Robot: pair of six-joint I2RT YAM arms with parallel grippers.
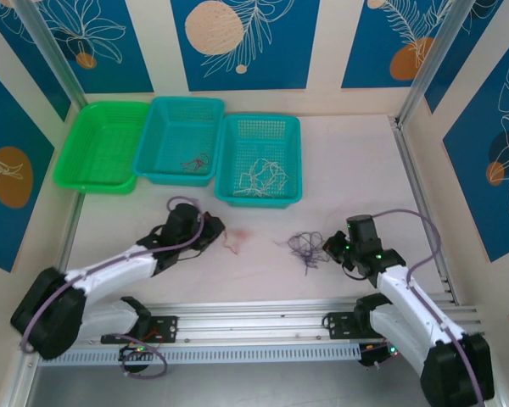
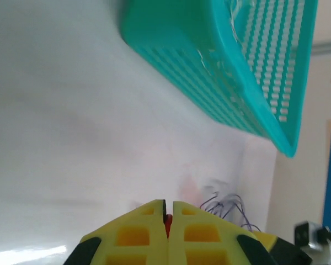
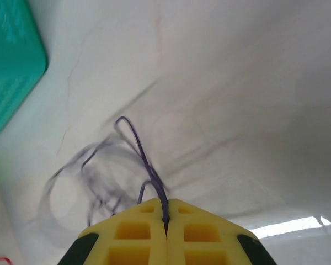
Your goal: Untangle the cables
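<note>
A small red cable hangs above the table left of centre, and my left gripper is shut on its end. In the left wrist view a bit of red cable shows pinched between the yellow jaws of the left gripper. A purple cable snarl lies right of centre, with my right gripper at its right side. Seen from the right wrist, the right gripper is shut on a purple cable strand that loops up and away from the jaws. The purple snarl also lies beyond the left jaws.
Three baskets stand in a row at the back: a green basket, a blue-teal basket holding red cables, and a teal basket holding white cables. A metal rail runs along the near edge.
</note>
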